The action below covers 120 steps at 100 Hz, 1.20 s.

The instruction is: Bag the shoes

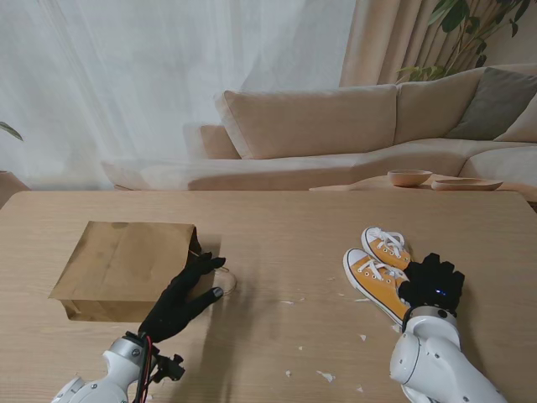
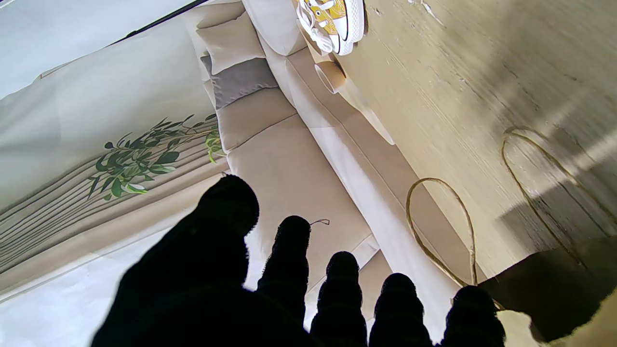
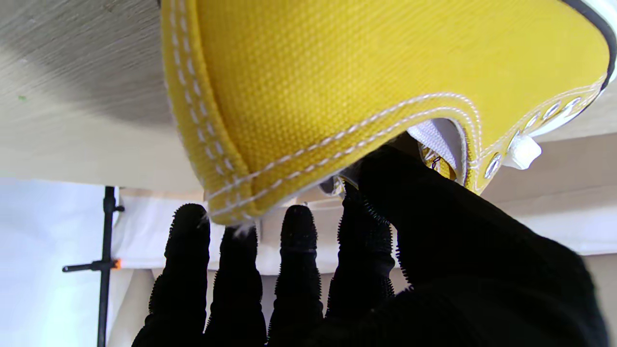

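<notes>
A flat brown paper bag (image 1: 124, 267) lay on its side on the left half of the light wooden table (image 1: 277, 227), its mouth turned toward the middle of the table and its thin cord handles (image 2: 441, 226) spilling out onto the wood. The left hand (image 1: 182, 298), in a black knitted glove, rested at the bag's open end with its fingers spread apart and reaching toward the mouth; the left wrist view showed the five fingertips (image 2: 289, 241) splayed with nothing between them, the dark edge of the bag just beside the outermost one, so this hand was open and held nothing.

On the right half of the table sat a pair of yellow canvas sneakers (image 1: 382, 264) with white laces and white rubber soles, side by side and touching, toes pointing away from me and angled toward the left. They were well apart from the bag. The right hand (image 1: 432, 284), gloved in the same black, sat at the heel end of the nearer sneaker (image 1: 375, 281). The right wrist view showed that shoe's yellow heel and collar (image 3: 337, 96) pressed right against the hand, with the thumb (image 3: 409, 193) reaching into the shoe's opening and the other fingers along the outside of the heel (whether the grip was fully closed I could not tell).

Small white scraps (image 1: 325, 376) dotted the wood between the two arms.
</notes>
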Motion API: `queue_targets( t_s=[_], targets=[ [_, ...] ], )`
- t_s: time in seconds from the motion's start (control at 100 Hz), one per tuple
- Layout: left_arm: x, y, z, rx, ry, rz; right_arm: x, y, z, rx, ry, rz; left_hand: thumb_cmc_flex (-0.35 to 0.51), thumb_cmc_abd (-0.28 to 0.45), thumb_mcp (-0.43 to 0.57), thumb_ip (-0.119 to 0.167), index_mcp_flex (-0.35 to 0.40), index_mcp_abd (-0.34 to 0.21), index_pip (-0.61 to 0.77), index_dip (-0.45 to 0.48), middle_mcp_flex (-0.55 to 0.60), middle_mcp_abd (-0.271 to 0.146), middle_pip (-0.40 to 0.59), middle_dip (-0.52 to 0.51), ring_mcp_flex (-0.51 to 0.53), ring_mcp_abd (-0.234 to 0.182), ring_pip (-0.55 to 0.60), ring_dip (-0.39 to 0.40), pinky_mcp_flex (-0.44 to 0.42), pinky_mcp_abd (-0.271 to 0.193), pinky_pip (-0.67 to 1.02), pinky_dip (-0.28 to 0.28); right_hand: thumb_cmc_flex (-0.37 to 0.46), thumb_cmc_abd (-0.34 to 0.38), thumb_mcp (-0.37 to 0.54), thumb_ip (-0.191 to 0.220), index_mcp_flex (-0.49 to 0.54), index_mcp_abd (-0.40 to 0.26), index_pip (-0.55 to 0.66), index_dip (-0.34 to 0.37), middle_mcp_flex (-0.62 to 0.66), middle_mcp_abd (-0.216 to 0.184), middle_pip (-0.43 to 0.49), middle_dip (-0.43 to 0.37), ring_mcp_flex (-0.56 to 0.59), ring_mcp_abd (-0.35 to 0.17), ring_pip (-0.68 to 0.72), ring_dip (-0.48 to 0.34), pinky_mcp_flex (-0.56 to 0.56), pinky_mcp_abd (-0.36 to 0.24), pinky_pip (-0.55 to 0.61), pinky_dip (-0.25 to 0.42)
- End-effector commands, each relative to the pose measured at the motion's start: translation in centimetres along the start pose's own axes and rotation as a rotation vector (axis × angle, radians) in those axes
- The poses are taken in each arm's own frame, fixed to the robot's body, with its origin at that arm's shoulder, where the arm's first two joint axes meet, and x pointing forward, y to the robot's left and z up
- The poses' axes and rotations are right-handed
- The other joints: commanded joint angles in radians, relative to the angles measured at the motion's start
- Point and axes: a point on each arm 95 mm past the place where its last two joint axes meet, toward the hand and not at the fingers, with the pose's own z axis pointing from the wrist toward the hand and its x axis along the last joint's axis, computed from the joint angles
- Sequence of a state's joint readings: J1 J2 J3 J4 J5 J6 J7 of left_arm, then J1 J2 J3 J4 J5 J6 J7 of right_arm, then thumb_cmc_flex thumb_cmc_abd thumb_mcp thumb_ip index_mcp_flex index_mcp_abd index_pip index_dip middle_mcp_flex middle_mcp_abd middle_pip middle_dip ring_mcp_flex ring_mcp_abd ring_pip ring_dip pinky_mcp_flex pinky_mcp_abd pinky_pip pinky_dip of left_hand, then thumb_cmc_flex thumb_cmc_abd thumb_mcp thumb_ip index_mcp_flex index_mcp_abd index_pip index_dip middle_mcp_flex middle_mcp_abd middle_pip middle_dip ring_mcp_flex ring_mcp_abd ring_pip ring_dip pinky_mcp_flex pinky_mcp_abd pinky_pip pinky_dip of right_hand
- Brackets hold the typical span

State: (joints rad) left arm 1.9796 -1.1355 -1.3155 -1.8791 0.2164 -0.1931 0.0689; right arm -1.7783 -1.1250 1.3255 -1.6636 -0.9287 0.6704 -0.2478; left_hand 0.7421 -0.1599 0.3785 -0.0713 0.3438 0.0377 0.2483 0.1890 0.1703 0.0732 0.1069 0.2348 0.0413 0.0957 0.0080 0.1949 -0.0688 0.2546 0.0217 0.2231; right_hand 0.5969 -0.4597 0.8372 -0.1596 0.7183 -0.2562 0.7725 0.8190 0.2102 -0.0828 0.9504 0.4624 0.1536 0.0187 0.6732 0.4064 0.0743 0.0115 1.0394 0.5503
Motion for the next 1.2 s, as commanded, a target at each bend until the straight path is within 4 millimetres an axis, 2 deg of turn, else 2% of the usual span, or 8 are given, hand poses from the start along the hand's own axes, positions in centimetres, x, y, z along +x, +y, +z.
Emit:
queue_targets(
  t_s=[0.0, 0.47, 0.58, 0.71, 0.83, 0.93, 0.99, 1.19],
  targets=[
    [0.3, 0.3, -0.1, -0.012, 0.006, -0.006, 0.8, 0.1, 0.1, -0.005, -0.003, 0.025, 0.030, -0.004, 0.008, 0.002, 0.001, -0.027, 0.010, 0.009, -0.013, -0.014, 0.005, 0.011, -0.011, -0.031, -0.010, -0.003, 0.006, -0.040, -0.018, -0.005, 0.018, 0.069, 0.060, 0.003, 0.098, -0.244, 0.052, 0.034, -0.038, -0.035, -0.025, -0.013, -0.036, -0.030, -0.024, -0.015, -0.025, -0.031, -0.018, 0.025],
    [0.3, 0.3, -0.1, -0.014, -0.002, -0.006, 1.5, 0.1, 1.8, -0.038, -0.084, 0.115, 0.028, -0.002, 0.004, 0.001, -0.001, -0.031, 0.011, 0.009, -0.014, -0.018, 0.002, 0.011, -0.012, -0.032, -0.011, -0.006, 0.007, -0.042, -0.018, -0.007, 0.004, 0.053, 0.081, -0.010, 0.103, -0.256, 0.039, 0.018, -0.035, -0.055, -0.041, -0.026, -0.034, -0.041, -0.032, -0.017, -0.039, -0.030, -0.025, 0.046],
    [0.3, 0.3, -0.1, -0.015, -0.004, -0.006, 1.1, -0.2, 1.7, -0.014, -0.098, 0.098, 0.029, -0.003, 0.004, 0.001, -0.001, -0.030, 0.011, 0.009, -0.013, -0.017, 0.002, 0.012, -0.012, -0.032, -0.011, -0.007, 0.007, -0.041, -0.019, -0.008, -0.006, 0.045, 0.089, -0.016, 0.100, -0.247, 0.041, -0.044, -0.035, -0.055, -0.040, -0.029, -0.033, -0.040, -0.035, -0.017, -0.036, -0.027, -0.032, 0.065],
    [0.3, 0.3, -0.1, -0.015, -0.004, -0.007, 0.7, -0.6, 1.3, 0.024, -0.106, 0.092, 0.029, -0.003, 0.003, 0.001, -0.002, -0.029, 0.011, 0.009, -0.013, -0.017, 0.002, 0.012, -0.012, -0.031, -0.010, -0.007, 0.007, -0.041, -0.019, -0.008, -0.025, 0.029, 0.078, -0.019, 0.065, -0.216, 0.078, -0.224, -0.034, -0.057, -0.056, -0.038, -0.033, -0.038, -0.040, -0.020, -0.040, -0.026, -0.045, 0.073],
    [0.3, 0.3, -0.1, -0.015, -0.003, -0.007, 0.3, -0.8, 0.9, 0.059, -0.099, 0.075, 0.029, -0.002, 0.003, 0.001, -0.001, -0.030, 0.011, 0.009, -0.013, -0.018, 0.002, 0.012, -0.011, -0.033, -0.010, -0.007, 0.007, -0.042, -0.019, -0.008, -0.115, -0.042, 0.081, -0.023, -0.087, -0.196, 0.033, -0.353, -0.032, -0.039, -0.125, -0.075, -0.032, -0.030, -0.080, -0.039, -0.051, -0.016, -0.069, 0.065],
    [0.3, 0.3, 0.0, -0.017, -0.002, -0.007, 0.0, -0.8, 0.5, 0.071, -0.093, 0.067, 0.030, -0.003, 0.003, 0.001, 0.000, -0.028, 0.011, 0.009, -0.013, -0.017, 0.002, 0.012, -0.011, -0.032, -0.010, -0.007, 0.007, -0.041, -0.019, -0.008, -0.204, -0.049, 0.117, 0.000, -0.168, -0.138, -0.089, -0.300, -0.028, -0.020, -0.176, -0.104, -0.032, -0.019, -0.096, -0.046, -0.053, -0.008, -0.086, 0.063],
    [0.3, 0.3, 0.0, -0.018, -0.001, -0.007, -0.2, -0.7, 0.2, 0.075, -0.089, 0.071, 0.030, -0.002, 0.003, 0.001, 0.000, -0.029, 0.012, 0.009, -0.013, -0.017, 0.002, 0.012, -0.011, -0.033, -0.010, -0.007, 0.007, -0.041, -0.019, -0.008, -0.263, -0.037, 0.130, 0.073, -0.196, -0.073, -0.200, -0.227, -0.027, -0.012, -0.215, -0.120, -0.030, -0.016, -0.113, -0.055, -0.055, -0.004, -0.099, 0.060],
    [0.3, 0.3, -0.1, -0.022, 0.000, -0.006, -1.4, 0.4, -1.2, 0.104, -0.064, 0.053, 0.030, -0.003, 0.003, 0.001, 0.002, -0.029, 0.012, 0.009, -0.013, -0.016, 0.003, 0.013, -0.011, -0.032, -0.010, -0.006, 0.007, -0.041, -0.019, -0.009, -0.326, -0.031, 0.065, 0.079, -0.298, 0.057, -0.296, -0.227, -0.024, 0.006, -0.367, -0.176, -0.030, -0.001, -0.197, -0.096, -0.062, 0.022, -0.182, 0.030]
  ],
)
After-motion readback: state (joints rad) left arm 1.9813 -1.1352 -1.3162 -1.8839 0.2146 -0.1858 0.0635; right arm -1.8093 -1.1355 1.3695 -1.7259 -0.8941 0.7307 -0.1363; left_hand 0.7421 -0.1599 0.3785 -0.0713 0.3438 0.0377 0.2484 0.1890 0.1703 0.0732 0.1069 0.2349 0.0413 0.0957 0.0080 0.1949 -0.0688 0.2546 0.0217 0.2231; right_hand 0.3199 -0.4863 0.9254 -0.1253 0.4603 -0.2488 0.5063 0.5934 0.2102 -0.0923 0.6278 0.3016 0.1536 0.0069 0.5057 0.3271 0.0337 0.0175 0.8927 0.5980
